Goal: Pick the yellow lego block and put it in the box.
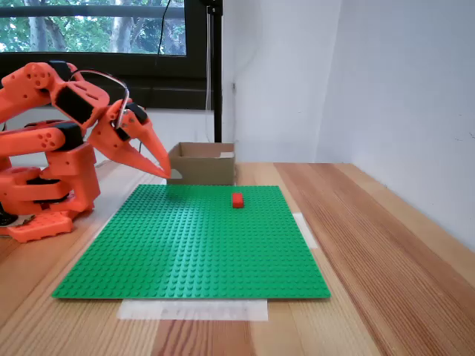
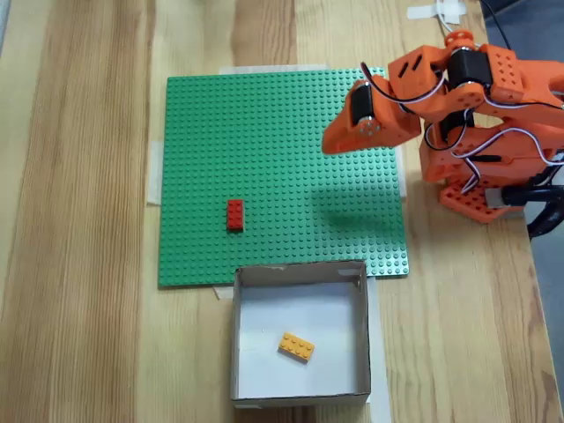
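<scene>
The yellow lego block [image 2: 297, 347] lies on the floor of the box [image 2: 300, 274] — long axis slightly skewed to the walls. The fingers [image 1: 165, 172] are closed and empty, hanging over the green baseplate [image 2: 264, 159], apart from the box.

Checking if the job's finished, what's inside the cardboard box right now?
Inside the low brown cardboard box, the small yellow-orange plastic brick lies tilted on the pale floor. From the side fixed view, the box wall hides its interior.
</scene>
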### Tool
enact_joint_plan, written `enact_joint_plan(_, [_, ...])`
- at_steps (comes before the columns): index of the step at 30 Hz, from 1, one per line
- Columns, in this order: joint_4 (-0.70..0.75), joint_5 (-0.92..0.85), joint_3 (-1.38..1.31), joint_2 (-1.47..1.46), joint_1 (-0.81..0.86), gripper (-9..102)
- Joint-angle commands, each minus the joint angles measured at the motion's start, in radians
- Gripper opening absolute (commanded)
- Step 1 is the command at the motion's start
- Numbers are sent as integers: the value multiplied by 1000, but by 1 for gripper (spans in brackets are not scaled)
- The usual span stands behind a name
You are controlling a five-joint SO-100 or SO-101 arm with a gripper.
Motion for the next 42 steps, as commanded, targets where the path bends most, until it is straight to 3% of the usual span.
enact_joint_plan(1, [-17,-2,12,17,9,-1])
enact_joint_plan(26, [-161,-18,239,17,12,-1])
enact_joint_plan(42, [-166,-21,242,17,12,-1])
